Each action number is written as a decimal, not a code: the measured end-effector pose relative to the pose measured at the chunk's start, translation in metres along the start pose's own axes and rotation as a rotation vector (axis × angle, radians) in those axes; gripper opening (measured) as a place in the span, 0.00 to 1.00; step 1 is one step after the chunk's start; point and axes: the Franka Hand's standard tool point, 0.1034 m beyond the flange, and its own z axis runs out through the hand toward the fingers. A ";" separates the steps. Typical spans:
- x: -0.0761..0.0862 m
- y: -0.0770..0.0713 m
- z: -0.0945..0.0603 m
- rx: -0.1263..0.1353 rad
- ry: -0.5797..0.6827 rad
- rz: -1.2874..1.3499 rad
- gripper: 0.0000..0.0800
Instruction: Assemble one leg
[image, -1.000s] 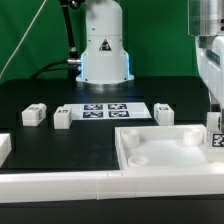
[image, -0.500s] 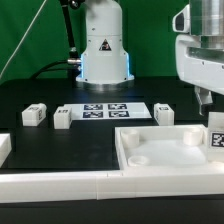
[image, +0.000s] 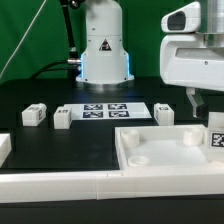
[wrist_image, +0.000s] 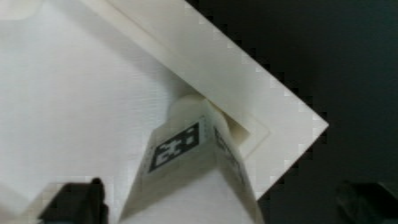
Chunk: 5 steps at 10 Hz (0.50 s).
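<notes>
Claw spread wide, empty, fingers either side of leg's top at tray (image: 160, 155) corner.

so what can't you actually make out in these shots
- Gripper, exterior view: only one finger shows below the wrist housing, so open or shut is unclear. In the wrist view the fingers are cut by the frame edge.
- Leg at the tray corner: cut by the exterior view's right edge.
- Leg tags, exterior view: too small to read.
- Wrist view: blurred; whether the leg touches the tray rim is unclear.
</notes>
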 end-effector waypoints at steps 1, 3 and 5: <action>0.001 0.001 0.000 -0.003 0.003 -0.117 0.81; 0.005 0.003 0.001 -0.002 0.008 -0.298 0.81; 0.006 0.003 0.001 0.000 0.012 -0.426 0.81</action>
